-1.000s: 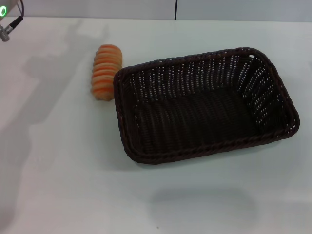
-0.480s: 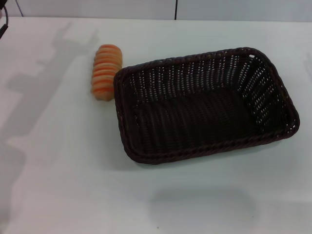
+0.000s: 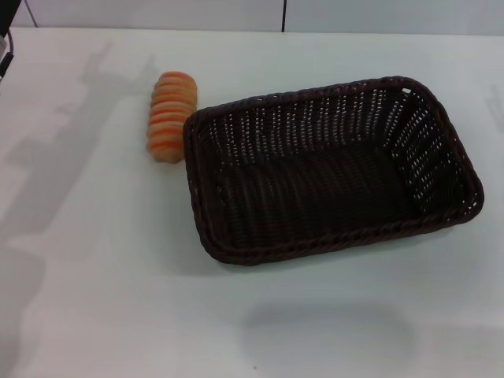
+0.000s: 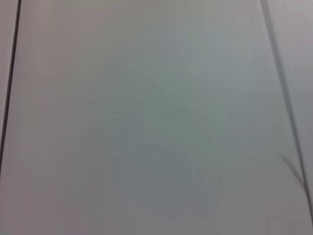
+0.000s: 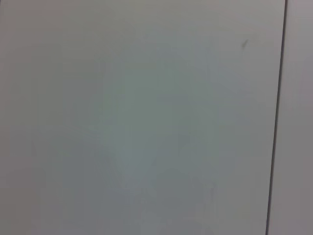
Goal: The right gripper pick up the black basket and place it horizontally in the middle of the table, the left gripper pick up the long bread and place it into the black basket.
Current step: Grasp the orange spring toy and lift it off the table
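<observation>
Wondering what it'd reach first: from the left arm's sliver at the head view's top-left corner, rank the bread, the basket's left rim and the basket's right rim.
1. Bread, left of the basket.
2. Basket's left rim, middle.
3. Basket's right rim, far right.
The left arm shows only as a sliver; fingers unseen.

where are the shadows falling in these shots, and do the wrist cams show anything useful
Head view: soft grey arm-shaped shadows cross the table at its left, and a faint patch lies in front of the black basket; the long bread is evenly lit. Both wrist views: only blank pale surface with thin dark lines.
</observation>
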### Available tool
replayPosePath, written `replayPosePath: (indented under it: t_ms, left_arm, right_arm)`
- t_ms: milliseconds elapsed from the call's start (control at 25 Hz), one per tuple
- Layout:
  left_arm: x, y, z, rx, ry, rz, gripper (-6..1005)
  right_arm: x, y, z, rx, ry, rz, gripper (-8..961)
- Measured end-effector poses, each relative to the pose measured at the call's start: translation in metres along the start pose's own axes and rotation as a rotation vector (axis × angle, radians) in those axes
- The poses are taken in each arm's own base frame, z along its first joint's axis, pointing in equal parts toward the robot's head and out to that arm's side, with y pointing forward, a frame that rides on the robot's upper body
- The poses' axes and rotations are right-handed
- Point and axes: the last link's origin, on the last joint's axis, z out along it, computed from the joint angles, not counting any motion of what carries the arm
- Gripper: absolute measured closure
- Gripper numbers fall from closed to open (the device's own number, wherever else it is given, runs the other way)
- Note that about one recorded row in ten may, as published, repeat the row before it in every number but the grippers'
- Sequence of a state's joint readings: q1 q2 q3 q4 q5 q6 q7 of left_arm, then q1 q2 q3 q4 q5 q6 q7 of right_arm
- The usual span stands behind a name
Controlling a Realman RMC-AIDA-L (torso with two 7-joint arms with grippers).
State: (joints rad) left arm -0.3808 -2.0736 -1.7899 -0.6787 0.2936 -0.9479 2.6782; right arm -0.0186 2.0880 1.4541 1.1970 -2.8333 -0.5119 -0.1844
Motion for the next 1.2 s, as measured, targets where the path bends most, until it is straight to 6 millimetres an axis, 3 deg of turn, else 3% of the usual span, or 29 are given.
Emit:
replayPosePath:
  t_ms: [280,520,720,800,1200]
  left_arm:
    - [0.008,0.010,0.022,0.072,-0.223,-0.090,138]
    - [0.026,0.019,0.034,0.100,-0.277,-0.110,139]
    - [0.030,0.021,0.036,0.110,-0.296,-0.098,139]
    - [0.042,0.028,0.041,0.155,-0.324,-0.102,139]
    - [0.029,0.020,0.041,0.138,-0.326,-0.094,139]
  right_arm:
    - [0.000,-0.001,-0.003,0.004,0.001,0.000,168]
    - [0.000,-0.002,-0.003,0.004,0.003,0.000,169]
    - [0.000,-0.002,-0.003,0.004,0.003,-0.001,169]
    - [0.001,-0.002,-0.003,0.005,0.005,-0.001,169]
    - [0.000,-0.003,-0.002,0.007,0.002,-0.002,168]
